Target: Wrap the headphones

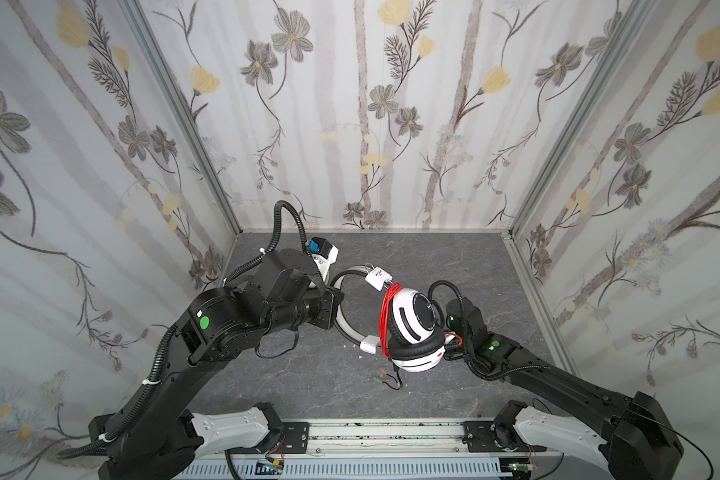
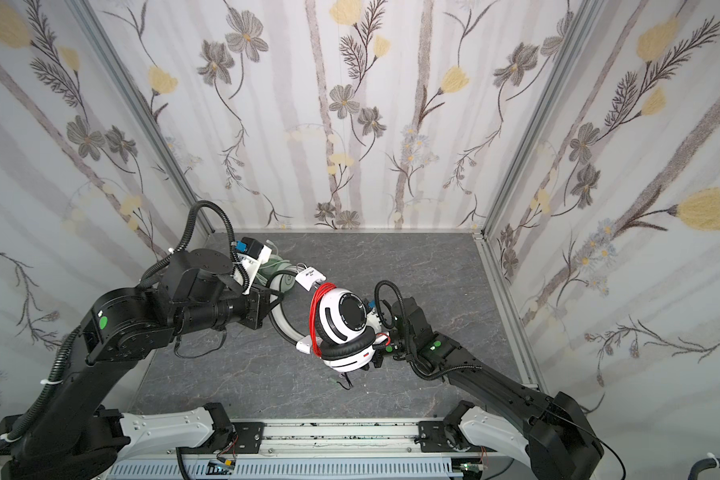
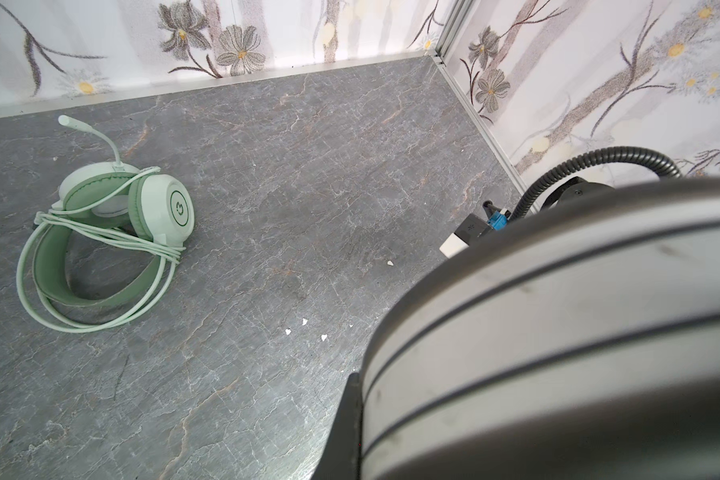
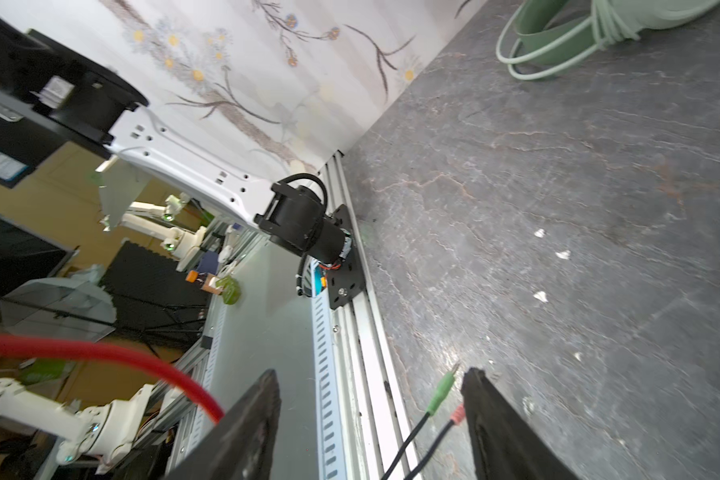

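4 white flecks (image 3: 304, 321) dot tabletop (image 3: 267, 187); left arm (image 1: 225, 316) half-hides green headset (image 3: 159, 208) in top right view.

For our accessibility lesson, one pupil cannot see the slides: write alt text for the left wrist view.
A mint green headset, its cable wound round it, lies on the grey table. The headband of the white-and-black headset fills the foreground, very close and blurred.

The dark grey, marble-veined bench (image 1: 433, 266) fills the lower middle of both top views, closed in at the left, back and right by walls (image 1: 391, 124) papered with grey and yellow flowers, with pale metal posts (image 1: 184, 116) at the corners. A few small white flecks (image 3: 304, 321) lie on it near the centre of the left wrist view. A slotted grey duct (image 1: 350, 471) runs along the bottom edge in both top views.
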